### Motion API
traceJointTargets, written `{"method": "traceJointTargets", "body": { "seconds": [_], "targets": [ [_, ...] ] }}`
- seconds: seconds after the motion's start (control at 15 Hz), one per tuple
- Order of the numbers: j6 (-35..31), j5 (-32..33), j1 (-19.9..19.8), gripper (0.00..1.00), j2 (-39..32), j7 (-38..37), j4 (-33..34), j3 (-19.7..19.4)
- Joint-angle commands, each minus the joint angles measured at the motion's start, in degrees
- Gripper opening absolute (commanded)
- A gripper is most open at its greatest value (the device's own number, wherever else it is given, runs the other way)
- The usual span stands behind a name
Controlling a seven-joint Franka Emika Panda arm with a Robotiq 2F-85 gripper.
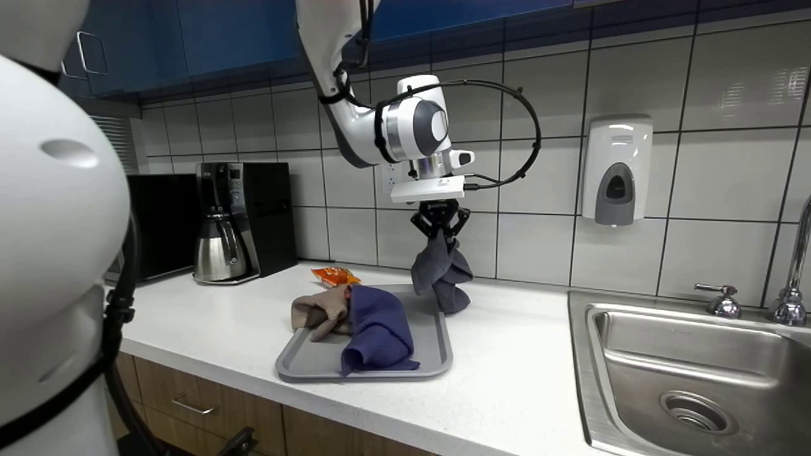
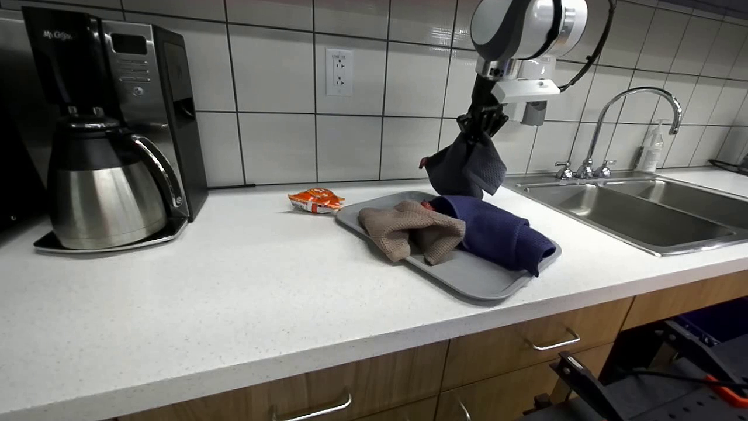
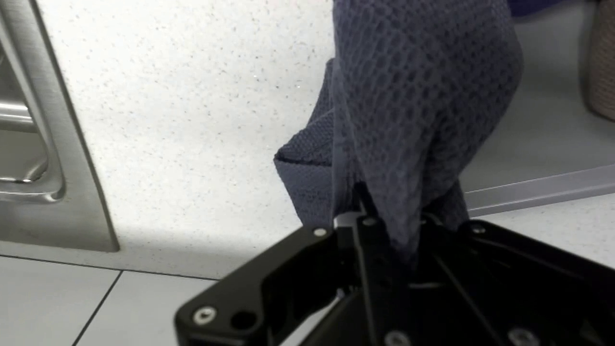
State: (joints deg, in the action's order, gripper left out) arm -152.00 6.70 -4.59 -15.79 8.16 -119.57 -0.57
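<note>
The gripper (image 1: 447, 237) pinches a dark gray cloth (image 1: 436, 267) hanging by the tray (image 1: 432, 332) edge nearest the sink (image 1: 588, 361), a stretch of counter (image 1: 513, 342) between tray and sink.

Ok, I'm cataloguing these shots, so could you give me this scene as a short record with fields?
Setting: white counter against a tiled wall
Gripper: shut on a grey cloth, which hangs below it
On the tray: brown cloth and blue cloth
Grey cloth touching the tray: cannot tell
Beside the tray: orange packet
Left in both exterior views: coffee maker with a metal carafe
Right in both exterior views: metal sink
</note>
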Motion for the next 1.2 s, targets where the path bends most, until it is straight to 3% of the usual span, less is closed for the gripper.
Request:
{"method": "traceJointTargets", "body": {
  "seconds": [0.0,0.4,1.13],
  "targets": [
    [-0.56,-2.90,0.45,0.01,4.94,4.25,-4.79,2.06],
    [-0.17,-6.90,2.02,0.01,9.29,8.83,-8.48,4.54],
    [0.74,-11.14,4.22,0.01,12.42,12.22,-10.62,5.24]
  ]
}}
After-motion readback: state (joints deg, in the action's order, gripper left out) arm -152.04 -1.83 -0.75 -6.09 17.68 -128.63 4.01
